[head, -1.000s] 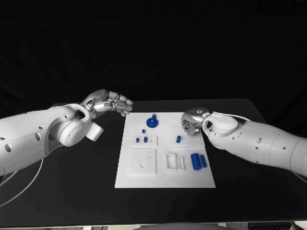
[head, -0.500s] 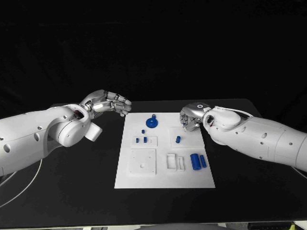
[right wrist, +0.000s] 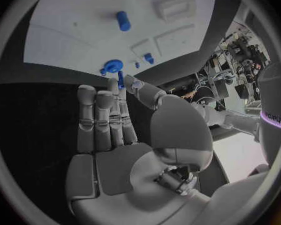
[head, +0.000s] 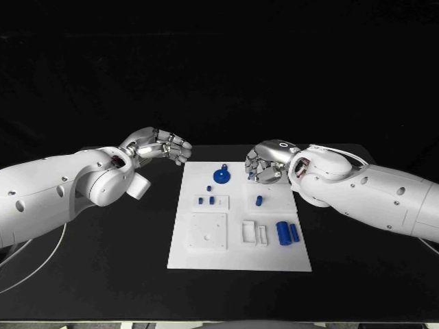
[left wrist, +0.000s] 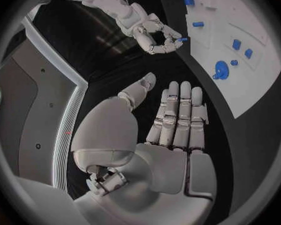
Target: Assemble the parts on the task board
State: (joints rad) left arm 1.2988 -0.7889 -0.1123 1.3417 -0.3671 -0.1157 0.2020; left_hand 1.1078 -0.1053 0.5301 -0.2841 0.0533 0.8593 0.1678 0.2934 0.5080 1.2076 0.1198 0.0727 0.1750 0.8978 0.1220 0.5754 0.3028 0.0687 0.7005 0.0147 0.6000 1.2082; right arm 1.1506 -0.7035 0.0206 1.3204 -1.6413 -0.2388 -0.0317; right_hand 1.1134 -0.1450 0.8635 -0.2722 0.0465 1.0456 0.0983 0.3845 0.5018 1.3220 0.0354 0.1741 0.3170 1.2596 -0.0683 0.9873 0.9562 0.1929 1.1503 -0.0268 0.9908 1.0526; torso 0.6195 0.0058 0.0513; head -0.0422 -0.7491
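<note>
Head view | flat white task board (head: 241, 257) | round blue part (head: 221, 175)

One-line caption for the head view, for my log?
Right hand pinches a small blue part over the task board; left hand hovers beside it.

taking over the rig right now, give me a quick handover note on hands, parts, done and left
Left robot hand: holds nothing, fingers apart, hovering off the task board's far left corner.
Right robot hand: above the board's far right edge, pinching a small blue pin at its fingertips.
On the board: round blue knob at the far end, three small blue pieces left of centre, one small blue piece right of centre, two blue cylinders near right.
Done: one pin picked up.
Left: place the held pin, then assemble the rest; I cannot tell which pieces are already seated.
</note>
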